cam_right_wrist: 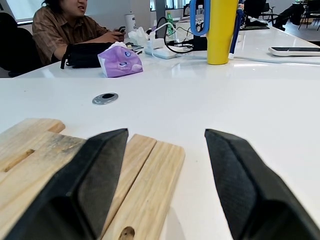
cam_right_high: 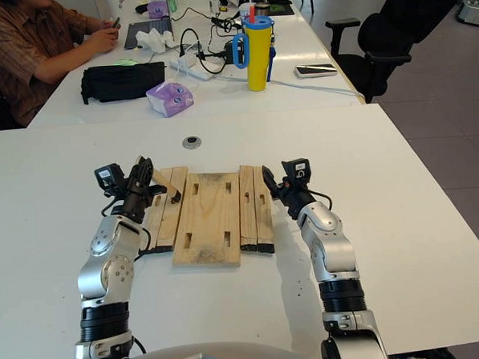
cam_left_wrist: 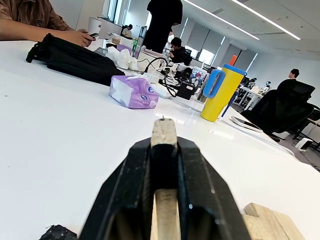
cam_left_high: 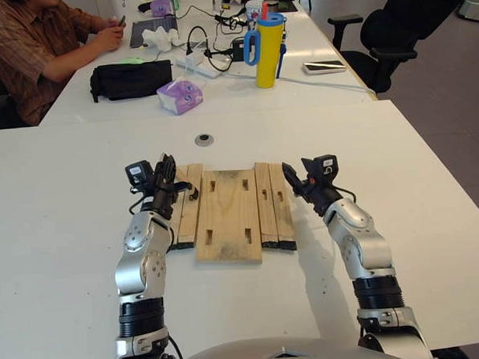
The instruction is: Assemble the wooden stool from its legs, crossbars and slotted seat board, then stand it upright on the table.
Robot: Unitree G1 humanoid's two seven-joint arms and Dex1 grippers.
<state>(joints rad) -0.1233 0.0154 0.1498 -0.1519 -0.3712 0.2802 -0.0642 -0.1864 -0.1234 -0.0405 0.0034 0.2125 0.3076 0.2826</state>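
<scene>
On the white table point(cam_left_high: 58, 237), our slotted seat board point(cam_left_high: 228, 216) lies flat at frame centre. Our left gripper point(cam_left_high: 167, 174) is clamped on a thin wooden strip point(cam_left_wrist: 164, 136). Our right gripper point(cam_left_high: 292, 177) is half open beside the slats point(cam_left_high: 275, 210). We judge the wood stiff, light and dry, so pinch across the narrow edges.

1. The slotted seat board point(cam_right_high: 205, 221) lay flat on the white table point(cam_right_high: 402, 219), with the left slats point(cam_right_high: 167, 215) along one long edge and the right slats point(cam_right_high: 255, 215) along the other.
2. The left gripper point(cam_right_high: 143, 180) sat at the far end of the outer left slat point(cam_right_high: 151, 220), and the right gripper point(cam_right_high: 273, 182) was just beside the right slats' far end.
3. On the table behind stood a yellow tumbler point(cam_right_high: 257, 54), with a purple tissue pack point(cam_right_high: 169, 97) and a black bag point(cam_right_high: 122, 79) nearby.
</scene>
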